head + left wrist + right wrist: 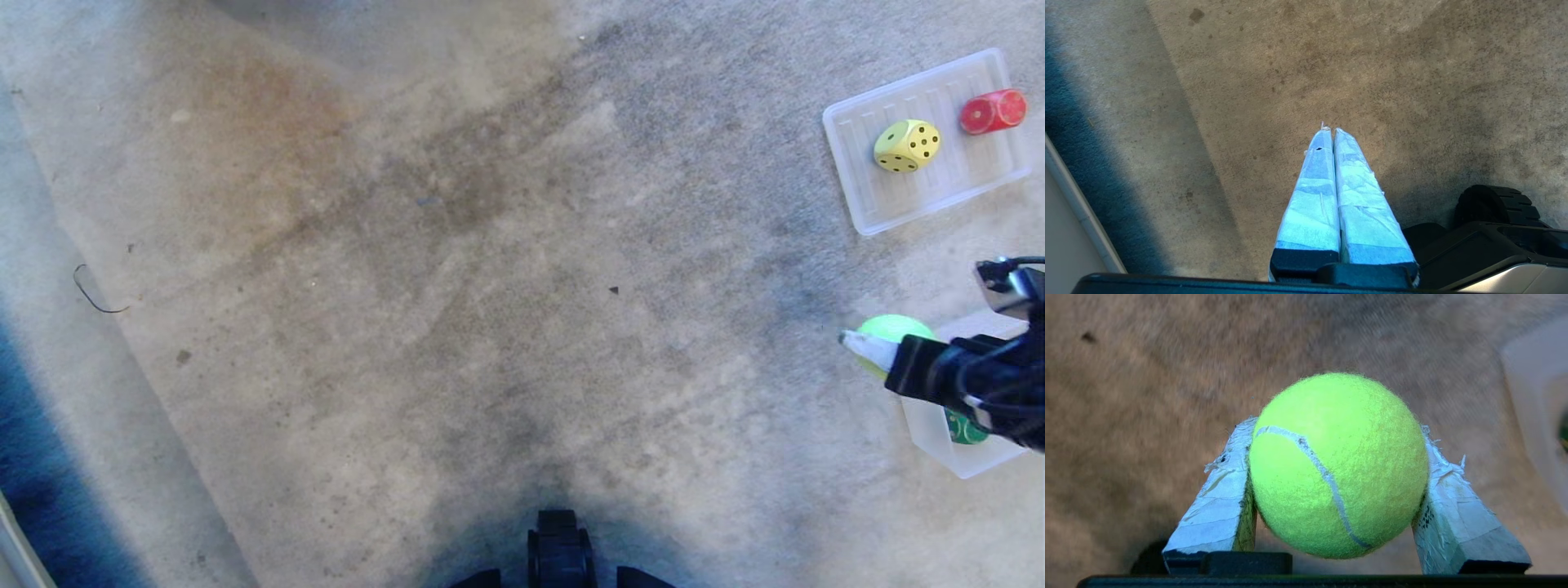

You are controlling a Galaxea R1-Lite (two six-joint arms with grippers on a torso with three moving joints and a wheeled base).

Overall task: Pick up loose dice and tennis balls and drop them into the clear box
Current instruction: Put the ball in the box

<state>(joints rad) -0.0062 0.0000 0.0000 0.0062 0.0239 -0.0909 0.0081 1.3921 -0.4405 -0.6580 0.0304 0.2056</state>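
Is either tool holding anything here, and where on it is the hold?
The right tool holds a tennis ball, its fingers pressing opposite sides around the middle. The left tool is shut and empty.

Stained carpet [457, 269] bears ribbed tray [865, 196], clear box [939, 441].

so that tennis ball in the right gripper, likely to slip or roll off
Probably secure: the tennis ball is pinched at its widest by the right gripper, and its fuzzy felt likely grips. Being round, it would likely roll if dropped on the carpet.
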